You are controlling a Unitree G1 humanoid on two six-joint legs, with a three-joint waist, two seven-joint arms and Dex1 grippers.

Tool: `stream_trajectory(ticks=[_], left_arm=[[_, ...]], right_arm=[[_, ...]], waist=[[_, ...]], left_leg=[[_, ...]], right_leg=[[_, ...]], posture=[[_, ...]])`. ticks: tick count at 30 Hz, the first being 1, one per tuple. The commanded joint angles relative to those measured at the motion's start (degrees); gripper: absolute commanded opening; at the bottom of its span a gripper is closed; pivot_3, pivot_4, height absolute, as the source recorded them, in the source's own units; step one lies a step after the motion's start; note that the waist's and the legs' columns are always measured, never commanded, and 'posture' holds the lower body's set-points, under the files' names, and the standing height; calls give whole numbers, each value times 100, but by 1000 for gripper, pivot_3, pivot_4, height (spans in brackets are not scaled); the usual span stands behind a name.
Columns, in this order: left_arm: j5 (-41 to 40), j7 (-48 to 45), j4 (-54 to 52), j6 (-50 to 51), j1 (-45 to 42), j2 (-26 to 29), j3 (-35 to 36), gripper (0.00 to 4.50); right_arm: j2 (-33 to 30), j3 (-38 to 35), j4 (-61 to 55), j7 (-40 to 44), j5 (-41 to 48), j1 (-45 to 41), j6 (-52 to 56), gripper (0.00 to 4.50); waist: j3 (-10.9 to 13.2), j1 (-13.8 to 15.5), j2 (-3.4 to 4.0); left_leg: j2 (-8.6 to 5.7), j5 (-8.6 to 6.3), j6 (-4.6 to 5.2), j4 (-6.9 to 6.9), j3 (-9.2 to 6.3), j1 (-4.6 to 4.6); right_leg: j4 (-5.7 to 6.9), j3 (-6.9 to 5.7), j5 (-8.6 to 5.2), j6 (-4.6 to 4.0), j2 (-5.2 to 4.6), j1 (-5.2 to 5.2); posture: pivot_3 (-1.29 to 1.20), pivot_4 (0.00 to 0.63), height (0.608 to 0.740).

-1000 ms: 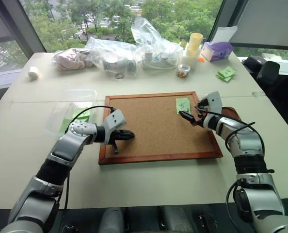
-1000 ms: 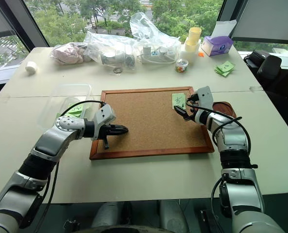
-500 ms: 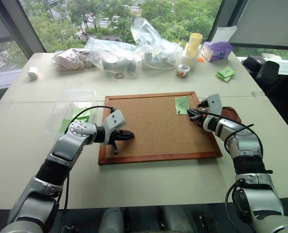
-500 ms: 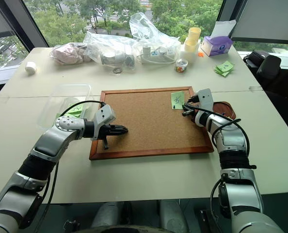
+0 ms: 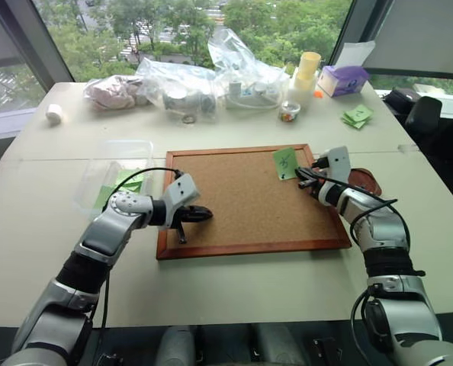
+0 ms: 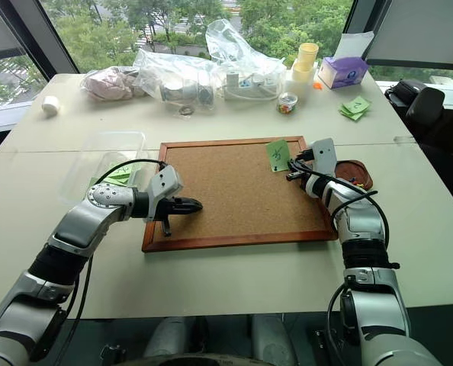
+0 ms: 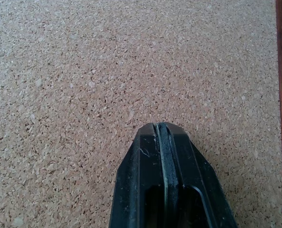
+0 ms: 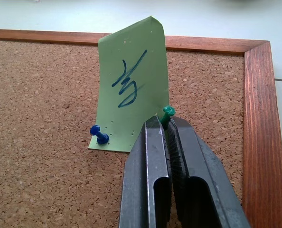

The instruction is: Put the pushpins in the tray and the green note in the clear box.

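Fingers of my right gripper (image 8: 167,124) pinch the green pushpin (image 8: 167,113) at the green note (image 8: 130,90); my left gripper (image 7: 162,130) is pressed together over the cork board (image 7: 84,71).

Head eyes overlook table (image 5: 234,293); wrist cameras hug corkboard (image 7: 84,71).

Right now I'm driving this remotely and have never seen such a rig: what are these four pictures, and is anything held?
It is a two-armed humanoid robot. Two pictures look down from its head over a table; the other two look along each arm's jaws. On the table lies a cork board with the green note pinned to it, its far edge curling up. The right gripper is shut on a green pushpin at the note's lower corner; a blue pushpin holds the other corner. The left gripper is shut and empty over bare cork. The clear box sits left of the board, the tray right.
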Motion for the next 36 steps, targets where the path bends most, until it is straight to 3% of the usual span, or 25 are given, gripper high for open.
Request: stream_trajectory(ticks=[1, 17, 24, 36], left_arm=[[27, -123, -115, 120, 68, 13, -186, 0], [4, -116, -251, 271, 36, -19, -188, 0], [3, -114, -259, 300, 20, -28, -184, 0], [12, -109, -226, 279, 29, -33, -183, 0]], right_arm=[[-78, -163, -348, -45, 38, 35, -111, 19], [-138, 30, -300, 162, -202, 134, -300, 19], [-184, 46, -245, 161, -323, 131, -446, 3437], [-78, -42, -125, 254, -133, 28, -427, 3437]], waist=[[0, -2, 0], [0, -7, 0], [0, -5, 0], [0, -5, 0]], left_leg=[[0, 0, 0, 0, 0, 0], [-1, 0, 0, 0, -1, 0], [-1, 0, 0, 0, -1, 0], [-1, 0, 0, 0, -1, 0]], right_leg=[[0, 0, 0, 0, 0, 0], [0, 0, 0, 0, 1, 1], [0, 0, 0, 0, 1, 1], [0, 0, 0, 0, 1, 1]], posture=[[0, 150, 738], [0, 150, 738], [0, 150, 738], [0, 150, 738]])
